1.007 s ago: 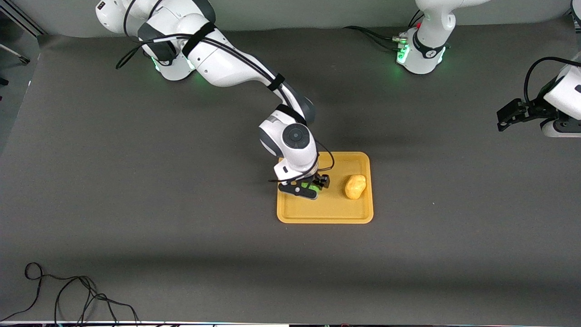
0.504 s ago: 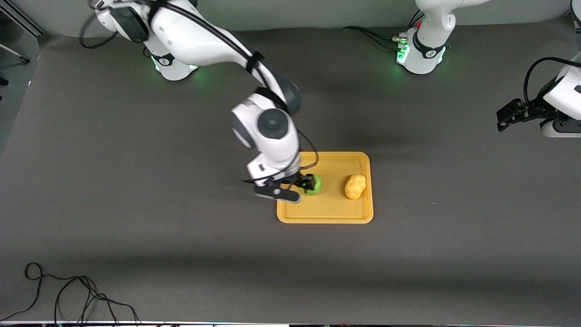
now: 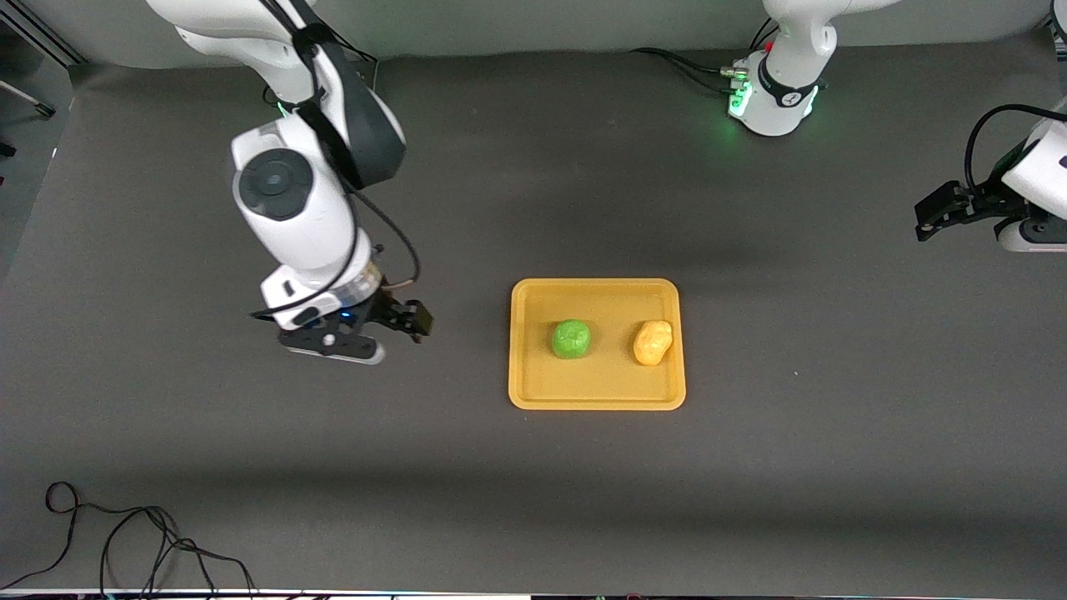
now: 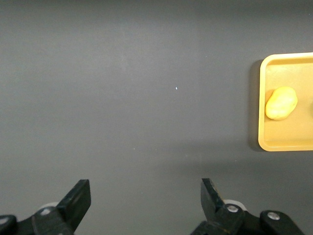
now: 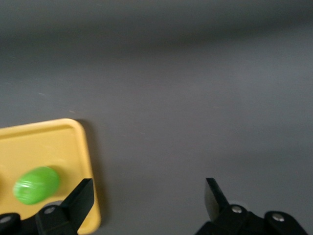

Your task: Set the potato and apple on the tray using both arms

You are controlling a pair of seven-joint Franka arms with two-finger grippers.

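Nothing overhangs the tray (image 3: 597,292) (tools aside)

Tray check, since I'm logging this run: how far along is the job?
It looks done: the apple and potato lie apart on the tray. Nothing is in hand: the right gripper, open, is over bare table; the left gripper, open, waits at its own end. Nothing visible is left.

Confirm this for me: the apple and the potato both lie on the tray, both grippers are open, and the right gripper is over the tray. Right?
Not quite. The right gripper is over bare table toward the right arm's end, not over the tray, as the front view shows. The rest holds: the apple and the potato lie on the tray, and both it and the left gripper are open.
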